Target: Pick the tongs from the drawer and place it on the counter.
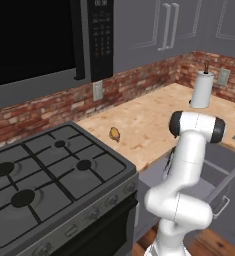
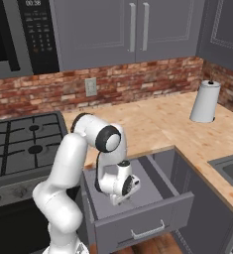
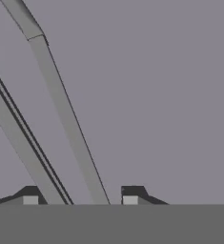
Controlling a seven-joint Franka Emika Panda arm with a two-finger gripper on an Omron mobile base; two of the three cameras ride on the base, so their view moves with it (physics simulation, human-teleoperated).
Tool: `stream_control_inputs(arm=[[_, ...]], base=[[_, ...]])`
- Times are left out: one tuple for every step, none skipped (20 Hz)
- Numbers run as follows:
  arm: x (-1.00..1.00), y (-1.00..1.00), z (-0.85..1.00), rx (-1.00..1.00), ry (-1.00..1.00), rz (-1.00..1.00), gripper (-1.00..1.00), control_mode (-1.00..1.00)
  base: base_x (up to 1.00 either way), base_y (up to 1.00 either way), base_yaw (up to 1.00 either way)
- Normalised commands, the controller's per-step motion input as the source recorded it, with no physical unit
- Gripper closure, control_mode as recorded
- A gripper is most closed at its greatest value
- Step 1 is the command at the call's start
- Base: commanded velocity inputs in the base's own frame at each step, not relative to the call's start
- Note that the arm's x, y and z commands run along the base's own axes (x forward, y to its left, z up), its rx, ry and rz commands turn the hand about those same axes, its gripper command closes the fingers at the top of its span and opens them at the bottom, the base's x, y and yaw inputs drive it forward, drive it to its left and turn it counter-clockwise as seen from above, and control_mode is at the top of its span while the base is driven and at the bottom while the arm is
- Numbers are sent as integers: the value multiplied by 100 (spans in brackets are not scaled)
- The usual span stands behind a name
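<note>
Counter (image 2: 152,124) of tan wood runs below a brick wall (image 2: 138,82) and turns a corner. The drawer (image 2: 152,221) stands pulled out, with the arm reaching down into it. Tongs (image 3: 61,119) lie on its grey floor, long axis running up-left from between the gripper's (image 3: 80,200) narrowed tips; whether they grip, I cannot tell.

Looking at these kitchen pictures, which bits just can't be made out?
- Pincer: in the right base view the robot's wrist hides it inside the drawer.
- Tongs: in the hand view both ends are cut off by the picture edges, so whether the fingertips already touch them can't be told.
- Drawer in the left base view: mostly hidden behind the arm.
- Small lump on the counter: too small to identify.
</note>
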Motion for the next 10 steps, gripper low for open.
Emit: stream_control_inputs(arm=[[-24, -2, -81, 0, 0, 0, 100, -100], [-29, -2, -79, 0, 0, 0, 100, -100], [-32, -1, -76, 0, 0, 0, 100, -100], [-38, -2, -74, 0, 0, 0, 100, -100], [-41, -3, -71, 0, 0, 0, 100, -100], [-46, -4, -66, 0, 0, 0, 100, -100], [-51, -4, -62, 0, 0, 0, 100, -100], [-58, -4, -56, 0, -1, 0, 100, -100], [-60, -6, -51, -2, -2, 0, 100, -100], [-65, -9, -46, -3, -4, 0, 100, -100]], base=[[0, 0, 0], [0, 0, 0], [0, 0, 0], [0, 0, 0], [0, 0, 0], [0, 0, 0], [0, 0, 0], [0, 0, 0], [0, 0, 0], [0, 0, 0]])
